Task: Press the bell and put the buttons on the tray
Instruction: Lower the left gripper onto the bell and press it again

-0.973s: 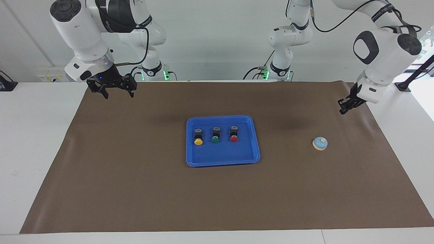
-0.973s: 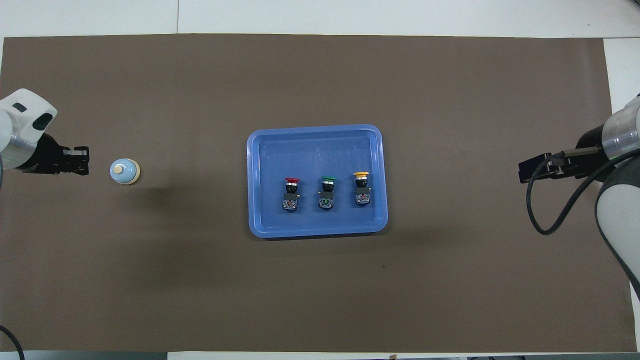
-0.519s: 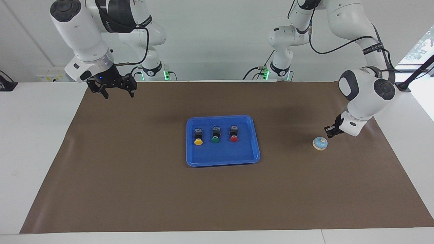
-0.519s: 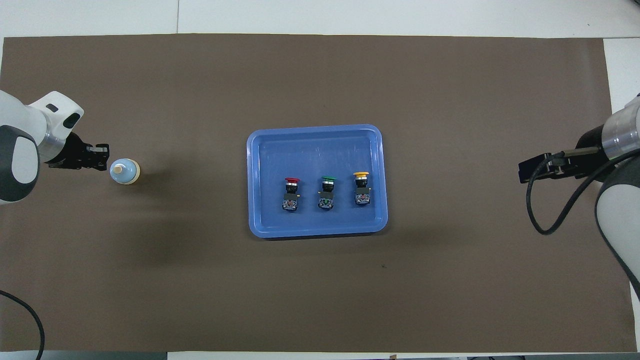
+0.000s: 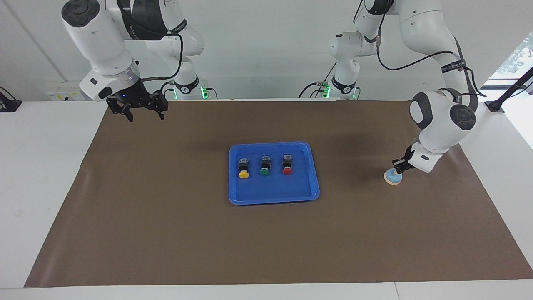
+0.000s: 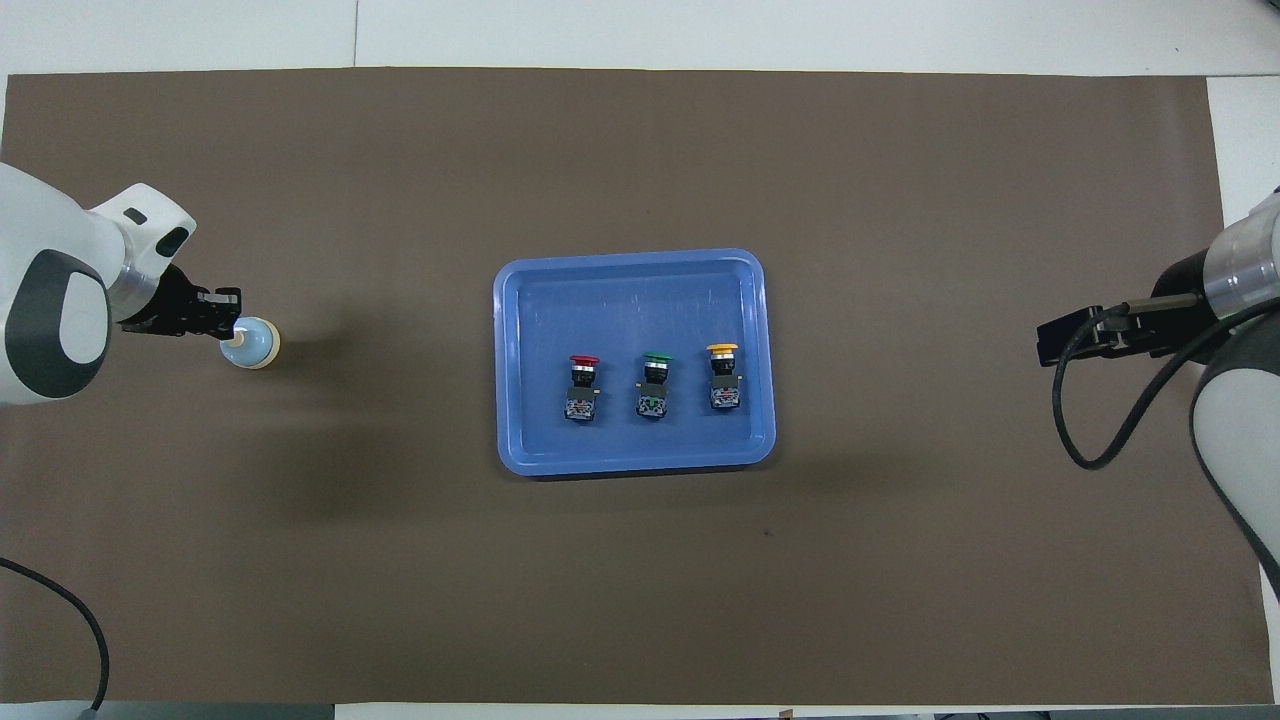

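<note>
While the closed left gripper [image 5: 397, 168] is set on the bell [image 5: 392, 178] knob, an off-centre push could skid it; the open right gripper [image 5: 143, 114] waits.

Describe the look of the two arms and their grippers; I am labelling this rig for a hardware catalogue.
Both arms are glossy white with rounded joints and dark grey round caps. The right gripper and the left gripper are black and far smaller than the wrists. Black cables loop along each arm, a black printed band wraps the left forearm, and green lights glow at both bases.
</note>
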Controlling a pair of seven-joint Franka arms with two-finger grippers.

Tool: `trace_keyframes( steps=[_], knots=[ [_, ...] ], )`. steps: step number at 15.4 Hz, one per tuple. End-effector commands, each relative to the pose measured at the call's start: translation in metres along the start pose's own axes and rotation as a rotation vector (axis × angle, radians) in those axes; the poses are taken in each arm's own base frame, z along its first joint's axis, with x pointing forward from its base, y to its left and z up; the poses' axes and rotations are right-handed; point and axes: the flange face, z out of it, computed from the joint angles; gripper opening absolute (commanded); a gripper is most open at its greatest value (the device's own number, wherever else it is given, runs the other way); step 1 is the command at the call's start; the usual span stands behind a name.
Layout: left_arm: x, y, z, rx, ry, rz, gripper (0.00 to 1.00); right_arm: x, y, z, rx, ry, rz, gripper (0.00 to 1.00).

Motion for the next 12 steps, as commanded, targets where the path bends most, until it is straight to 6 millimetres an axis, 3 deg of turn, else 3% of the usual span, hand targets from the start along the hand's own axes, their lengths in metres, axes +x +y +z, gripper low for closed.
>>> trace_keyframes(
  steps=[1, 4, 10, 12],
  knots=[
    [-0.008, -0.002, 0.027, 0.007, 0.021, 0.007, 0.0, -0.006, 0.005, -0.003, -0.009, -0.006, -0.008, 1.0],
    [-0.01, -0.005, 0.03, 0.006, 0.017, 0.002, 0.0, -0.006, 0.005, -0.003, -0.009, -0.006, -0.008, 1.0],
    [0.003, -0.003, -0.054, 0.009, -0.038, 0.003, 0.03, -0.006, 0.005, -0.003, -0.009, -0.006, -0.008, 1.0],
    [-0.006, -0.001, -0.086, 0.008, -0.038, 0.0, 0.51, -0.006, 0.005, -0.003, -0.009, -0.006, -0.009, 1.0]
  ],
)
